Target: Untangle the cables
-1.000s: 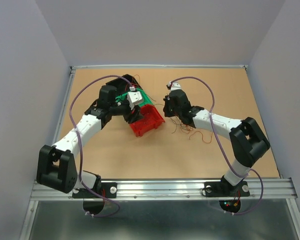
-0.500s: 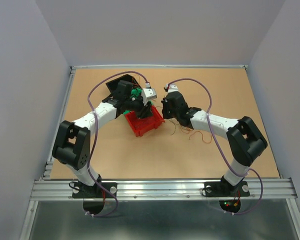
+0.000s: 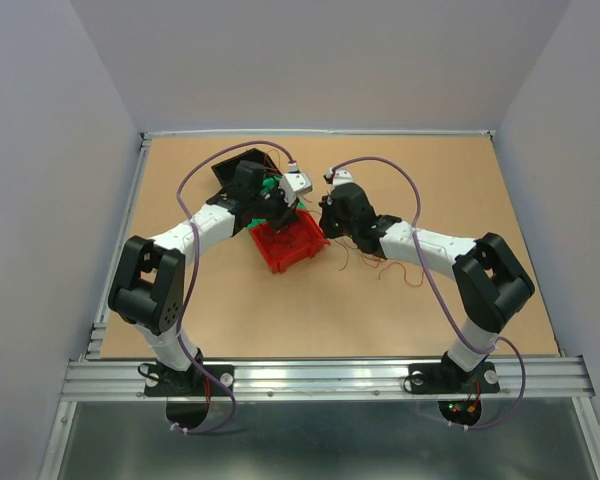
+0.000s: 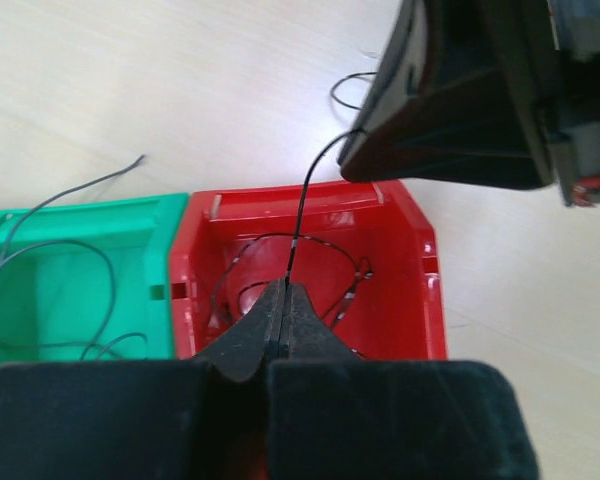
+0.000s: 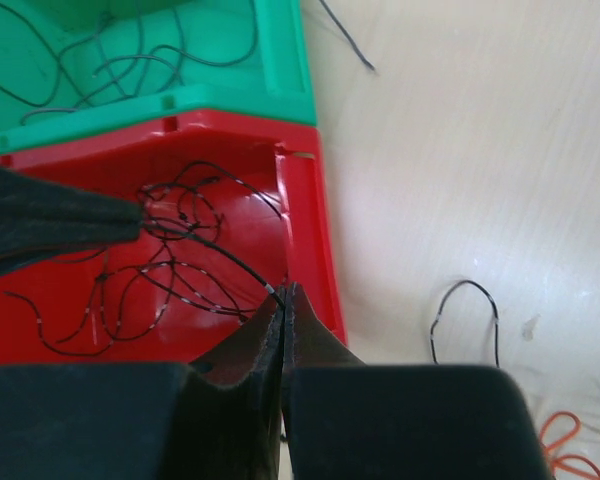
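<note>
Brown worktop (image 3: 280, 310) carries a red bin (image 4: 412, 270) touching a green bin (image 4: 80, 215). Over the red bin, the left end effector (image 4: 283, 292) and right end effector (image 5: 283, 293) each pinch one black cable (image 4: 308, 200) stretched between them. More cables (image 5: 130, 290) lie tangled inside this bin.

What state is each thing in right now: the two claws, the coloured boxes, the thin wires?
left gripper: shut on a black wire.
right gripper: shut on the same black wire, which runs between the two.
red bin: open-topped, holding a tangle of dark wires.
green bin: against the red bin, holding a few thin wires.
orange wires: loose on the table.
</note>
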